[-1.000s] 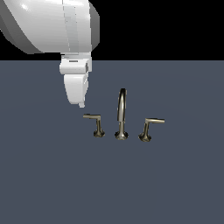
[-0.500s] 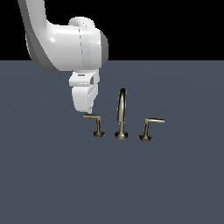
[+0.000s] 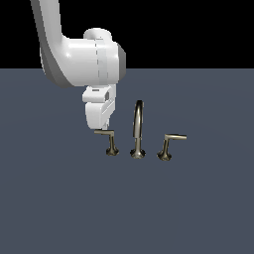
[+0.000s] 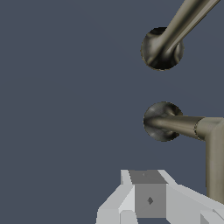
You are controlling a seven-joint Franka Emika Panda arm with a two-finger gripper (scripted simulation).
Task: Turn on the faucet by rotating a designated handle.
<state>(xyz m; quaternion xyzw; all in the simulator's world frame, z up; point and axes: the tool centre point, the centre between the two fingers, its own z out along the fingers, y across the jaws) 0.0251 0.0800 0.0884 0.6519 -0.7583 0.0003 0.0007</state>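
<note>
Exterior view: the pincer [image 3: 100,128] is seen just above the handle [image 3: 111,142], at the lever's tip, on the faucet [image 3: 137,130]'s left side on the bench [image 3: 198,208]. Wrist view: lever beside pincer body; open/closed can't be told. Approach judged done; turning not yet done.

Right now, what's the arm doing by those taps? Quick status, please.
Gripper just above the handle's lever; jaw state unclear. Handle not visibly gripped. Spout stands beside, out of the way.
</note>
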